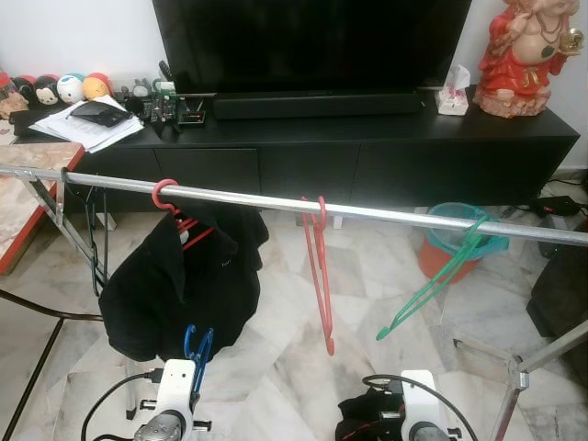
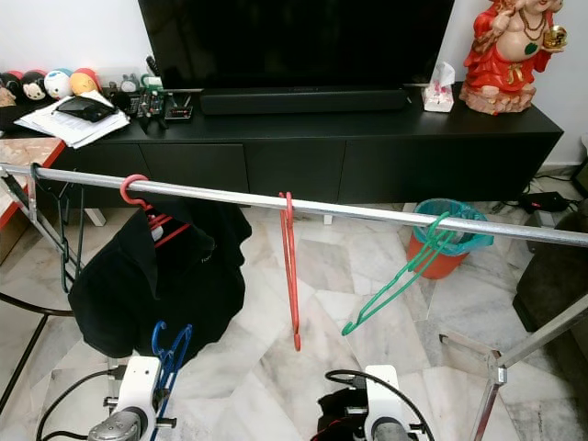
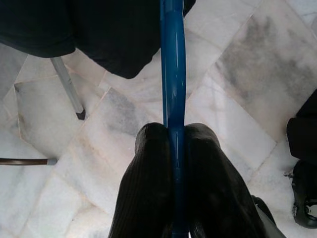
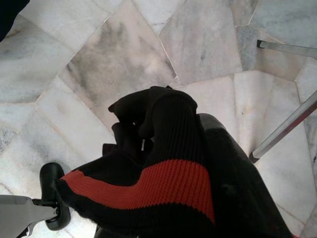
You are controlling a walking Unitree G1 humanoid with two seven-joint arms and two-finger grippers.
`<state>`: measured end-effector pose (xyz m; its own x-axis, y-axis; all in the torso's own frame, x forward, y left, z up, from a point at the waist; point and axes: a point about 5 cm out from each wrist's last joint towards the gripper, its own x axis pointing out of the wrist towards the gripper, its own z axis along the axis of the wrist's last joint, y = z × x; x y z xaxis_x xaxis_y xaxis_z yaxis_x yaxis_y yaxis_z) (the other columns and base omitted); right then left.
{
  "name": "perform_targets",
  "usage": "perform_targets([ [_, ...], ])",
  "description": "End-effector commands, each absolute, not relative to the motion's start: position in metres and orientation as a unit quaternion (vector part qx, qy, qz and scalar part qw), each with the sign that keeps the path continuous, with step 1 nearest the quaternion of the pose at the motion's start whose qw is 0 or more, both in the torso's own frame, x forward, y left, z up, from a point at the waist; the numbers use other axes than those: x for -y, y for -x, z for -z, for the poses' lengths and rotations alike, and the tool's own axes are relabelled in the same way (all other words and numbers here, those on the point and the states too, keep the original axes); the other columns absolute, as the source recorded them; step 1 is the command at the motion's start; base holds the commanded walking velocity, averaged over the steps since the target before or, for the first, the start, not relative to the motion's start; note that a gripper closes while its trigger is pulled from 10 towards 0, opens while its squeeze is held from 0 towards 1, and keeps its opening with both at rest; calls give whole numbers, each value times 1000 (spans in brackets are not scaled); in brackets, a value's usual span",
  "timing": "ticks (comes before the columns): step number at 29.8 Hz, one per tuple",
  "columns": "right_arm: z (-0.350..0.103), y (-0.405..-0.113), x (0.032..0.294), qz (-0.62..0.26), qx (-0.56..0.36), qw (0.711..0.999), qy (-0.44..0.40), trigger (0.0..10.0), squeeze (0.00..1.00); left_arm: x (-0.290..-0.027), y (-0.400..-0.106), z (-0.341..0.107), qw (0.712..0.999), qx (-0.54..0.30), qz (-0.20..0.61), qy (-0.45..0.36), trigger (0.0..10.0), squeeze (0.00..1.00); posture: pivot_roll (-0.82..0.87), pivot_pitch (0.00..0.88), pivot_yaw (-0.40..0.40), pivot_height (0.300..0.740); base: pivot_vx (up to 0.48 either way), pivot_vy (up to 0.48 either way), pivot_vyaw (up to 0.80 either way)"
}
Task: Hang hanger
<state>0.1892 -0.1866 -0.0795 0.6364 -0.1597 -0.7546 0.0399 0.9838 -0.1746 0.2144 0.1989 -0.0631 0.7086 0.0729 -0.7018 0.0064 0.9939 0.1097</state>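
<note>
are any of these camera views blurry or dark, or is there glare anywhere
Left eye view: evenly lit and sharp, with a soft sheen along the silver metal clothes rail. Left wrist view: bright, the left gripper closed on the blue plastic hanger, slightly soft up close. Right wrist view: the black garment with a red stripe looks dark but detailed.

The robot's two forearms end in white, boxy wrist housings above rounded silver-grey joints, each trailed by a looping black cable. The left gripper (image 3: 173, 183) has two long, black, finely ribbed fingers (image 3: 148, 188). The right gripper (image 4: 148, 144) looks black as well, one of its fingers largely hidden from the wrist camera.
</note>
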Motion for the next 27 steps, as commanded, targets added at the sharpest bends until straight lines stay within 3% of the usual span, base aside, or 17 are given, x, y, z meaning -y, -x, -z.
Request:
perform_targets([
  [1,79,-190,187,61,-419,904,67,10000,0,-203,-207,68,914,-401,-19,-56,10000,0,-16,0,30,740,-251,0,0],
  [27,78,-191,189,61,-418,904,67,10000,0,-198,-209,67,916,-397,-19,-54,10000,0,-13,0,25,740,-306,0,-52],
])
